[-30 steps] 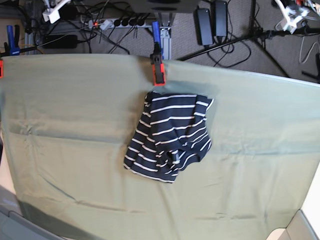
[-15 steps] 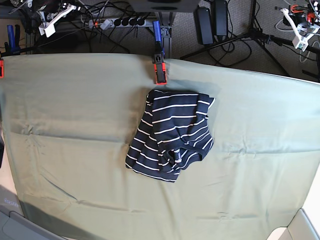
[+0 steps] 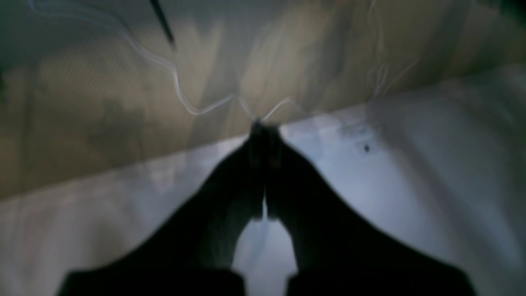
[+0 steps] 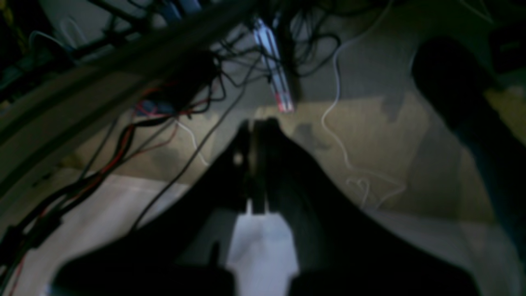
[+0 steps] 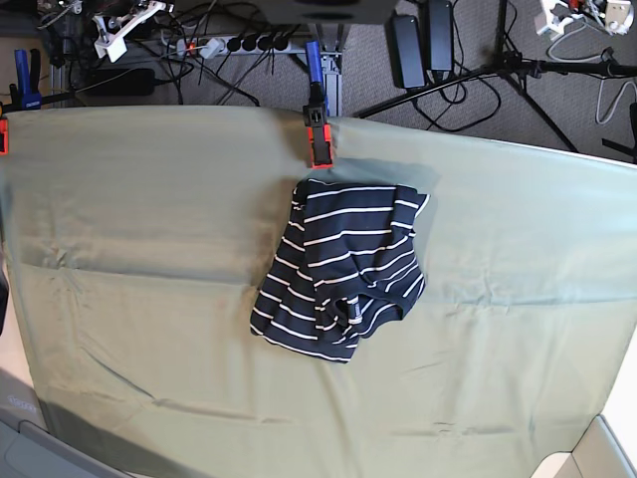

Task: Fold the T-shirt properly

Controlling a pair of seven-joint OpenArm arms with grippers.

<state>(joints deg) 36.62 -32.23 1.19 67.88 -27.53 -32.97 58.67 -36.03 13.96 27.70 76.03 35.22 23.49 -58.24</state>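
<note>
The T-shirt (image 5: 338,267), dark navy with thin white stripes, lies folded into a compact bundle in the middle of the pale green cloth (image 5: 149,249). Neither gripper is near it. My left gripper (image 3: 263,129) is shut with nothing between its dark fingers, and only blurred floor and a white surface lie beyond it. My right gripper (image 4: 254,125) is shut and empty too, pointing at tangled cables. In the base view, white arm parts show beyond the table's far edge at the top left (image 5: 121,22) and top right (image 5: 559,14).
An orange and blue clamp (image 5: 318,139) pins the cloth at the far edge just above the shirt. More clamps (image 5: 22,85) sit at the far left. A power strip (image 5: 244,43), cables and stands lie behind the table.
The white arm parts beyond the far edge have shifted, the right-hand one up and to the left. The T-shirt has not moved.
</note>
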